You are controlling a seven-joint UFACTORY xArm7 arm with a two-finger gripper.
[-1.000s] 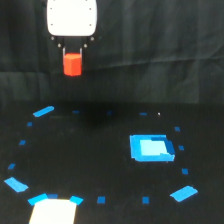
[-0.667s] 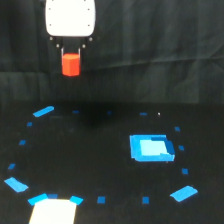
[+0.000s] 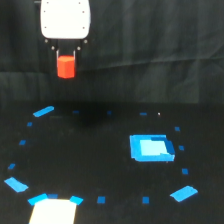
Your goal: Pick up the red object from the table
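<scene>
The red object [image 3: 66, 65] is a small orange-red stubby block, held high above the black table [image 3: 100, 165] at the upper left of the exterior view. My gripper [image 3: 66, 60] hangs under its white housing [image 3: 65, 20] and is shut on the block, with dark fingers on either side of its top. The block is narrower than the housing and is well clear of the table surface.
Small blue tape marks form a ring on the table. A larger bright blue square [image 3: 150, 148] lies at the exterior view's right. A pale patch [image 3: 52, 211] sits at the bottom left edge. A black cloth backdrop hangs behind.
The gripper with the red block has drifted slightly, staying high above the table. The grasp is unchanged.
</scene>
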